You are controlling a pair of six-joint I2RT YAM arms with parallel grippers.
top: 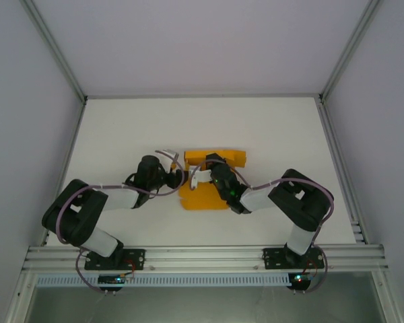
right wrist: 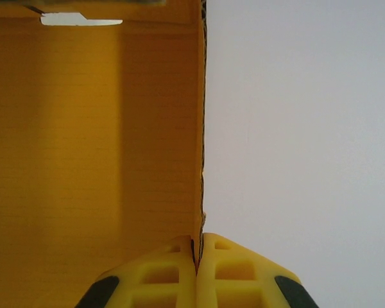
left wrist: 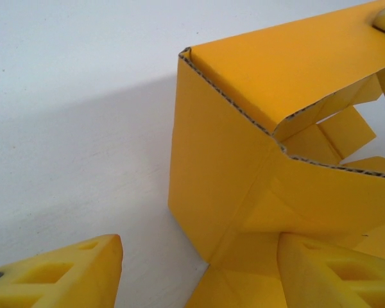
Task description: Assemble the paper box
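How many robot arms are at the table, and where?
2. The left arm reaches in from the near left, the open left gripper beside the box; the right arm comes from the near right, the right gripper pinching a box wall.

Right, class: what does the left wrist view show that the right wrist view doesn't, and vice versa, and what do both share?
Left wrist, not right: the left gripper, open, straddling an upright outer corner of the paper box, folded flaps behind. Right wrist, not left: the right gripper shut on a wall's edge, the wall's inner face beside it. Both: the paper box on the table.
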